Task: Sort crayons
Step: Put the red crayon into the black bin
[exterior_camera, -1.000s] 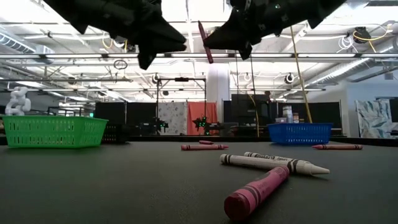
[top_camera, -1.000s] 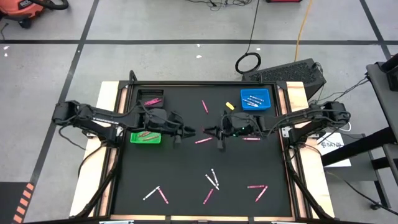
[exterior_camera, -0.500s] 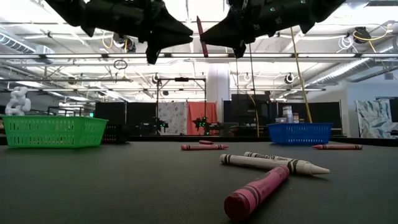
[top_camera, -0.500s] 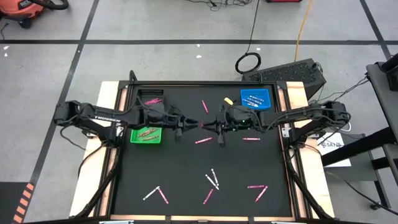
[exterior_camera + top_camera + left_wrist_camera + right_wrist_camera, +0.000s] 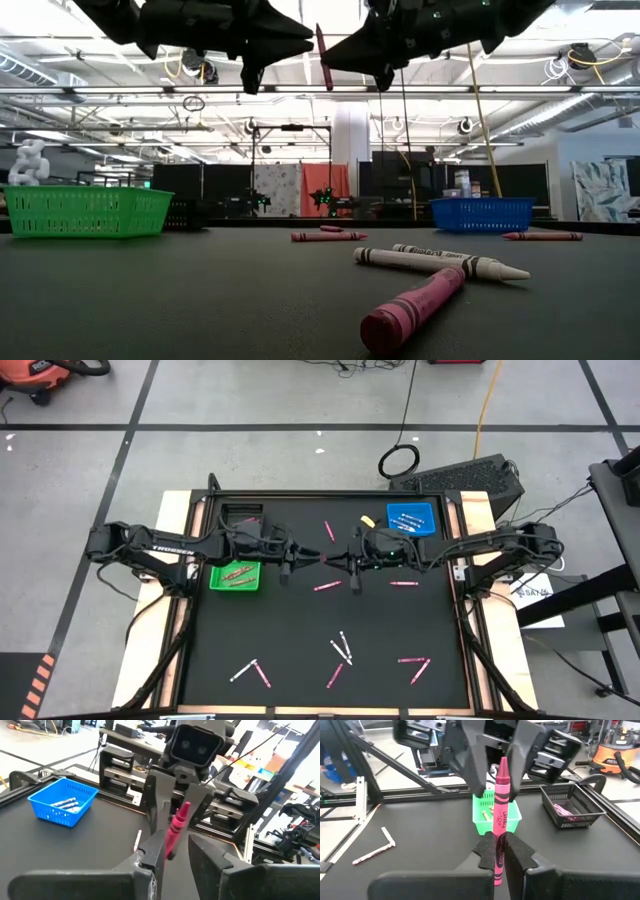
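Several crayons (image 5: 342,650) lie loose on the black table (image 5: 300,630) unsorted, while my right gripper (image 5: 331,561) pinches a pink crayon (image 5: 500,817) in midair above the table's middle, just in front of my left gripper's (image 5: 308,559) open fingers.

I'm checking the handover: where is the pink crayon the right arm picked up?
The pink crayon is in the air above the table's middle, pinched upright by the right gripper, its upper half just in front of the left gripper's open fingers.
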`<state>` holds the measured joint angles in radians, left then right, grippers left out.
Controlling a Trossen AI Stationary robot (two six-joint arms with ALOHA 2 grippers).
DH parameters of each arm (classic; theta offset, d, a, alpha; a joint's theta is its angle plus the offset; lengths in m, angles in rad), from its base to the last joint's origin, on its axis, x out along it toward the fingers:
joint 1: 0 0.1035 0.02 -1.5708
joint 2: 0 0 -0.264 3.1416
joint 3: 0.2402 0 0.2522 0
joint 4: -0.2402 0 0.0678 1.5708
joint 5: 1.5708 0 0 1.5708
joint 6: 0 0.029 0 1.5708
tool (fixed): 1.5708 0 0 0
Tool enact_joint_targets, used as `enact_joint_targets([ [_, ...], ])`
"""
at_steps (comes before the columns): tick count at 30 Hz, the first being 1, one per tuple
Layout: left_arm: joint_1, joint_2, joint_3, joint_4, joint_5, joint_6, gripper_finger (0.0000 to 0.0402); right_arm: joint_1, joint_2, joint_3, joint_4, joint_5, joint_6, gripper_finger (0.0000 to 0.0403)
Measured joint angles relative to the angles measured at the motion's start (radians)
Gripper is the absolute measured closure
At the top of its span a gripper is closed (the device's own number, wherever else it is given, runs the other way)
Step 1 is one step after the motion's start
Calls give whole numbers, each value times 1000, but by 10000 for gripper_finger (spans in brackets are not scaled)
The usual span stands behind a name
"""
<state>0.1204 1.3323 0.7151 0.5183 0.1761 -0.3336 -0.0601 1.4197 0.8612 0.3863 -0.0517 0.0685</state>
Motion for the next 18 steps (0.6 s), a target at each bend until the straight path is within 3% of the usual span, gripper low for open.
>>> enact_joint_targets([
  [18, 13, 0, 0, 27, -49, 0, 311, -20, 3, 1, 82, 3, 22, 401],
])
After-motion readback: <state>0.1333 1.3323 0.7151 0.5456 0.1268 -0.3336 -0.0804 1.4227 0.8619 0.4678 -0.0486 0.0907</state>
